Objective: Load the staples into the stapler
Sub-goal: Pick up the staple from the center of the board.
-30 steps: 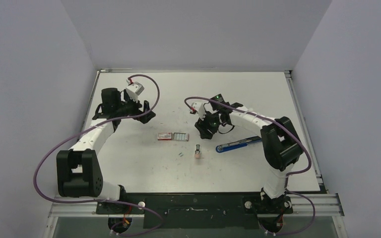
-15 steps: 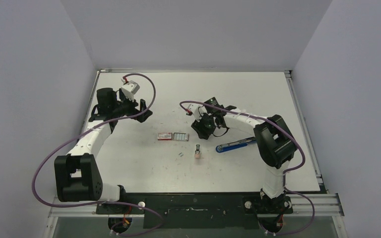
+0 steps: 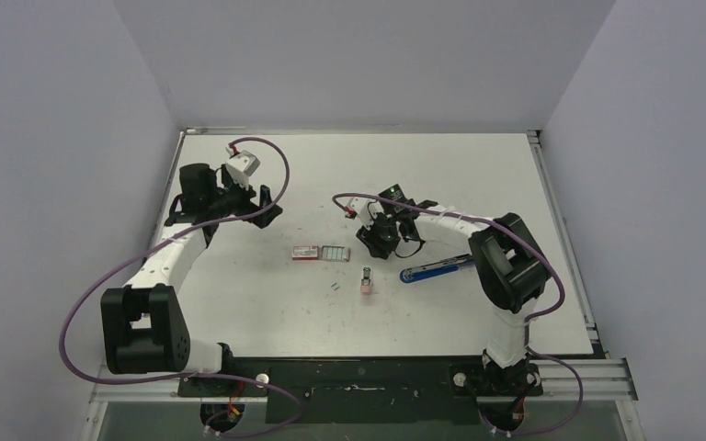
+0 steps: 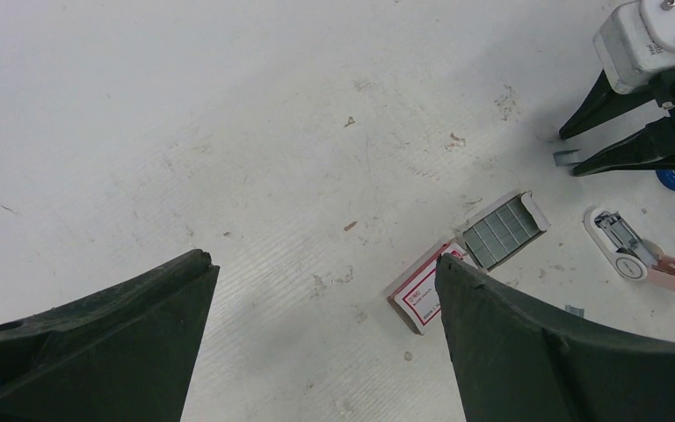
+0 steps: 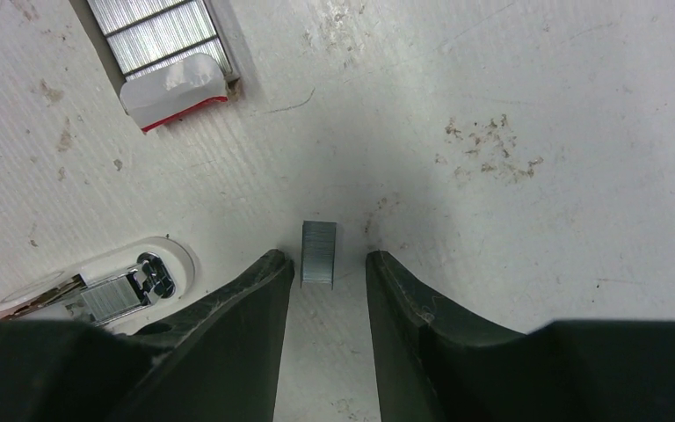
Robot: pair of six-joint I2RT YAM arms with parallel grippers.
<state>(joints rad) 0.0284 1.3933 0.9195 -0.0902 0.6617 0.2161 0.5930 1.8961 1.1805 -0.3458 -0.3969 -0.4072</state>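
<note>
On the table (image 4: 228, 132), open box (image 4: 419, 297) of staples (image 4: 501, 231); left fingers (image 4: 123, 325) wide, right fingers (image 5: 237, 316) narrow.

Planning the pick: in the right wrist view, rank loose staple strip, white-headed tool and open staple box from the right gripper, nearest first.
1. The loose staple strip, straddled by the right gripper.
2. The white-headed tool, lower left.
3. The open staple box, upper left.

No text can be read. Dark print is seen on the white face of the red-and-white staple box (image 4: 417, 294) in the left wrist view, but it is too small and blurred to be made out.
</note>
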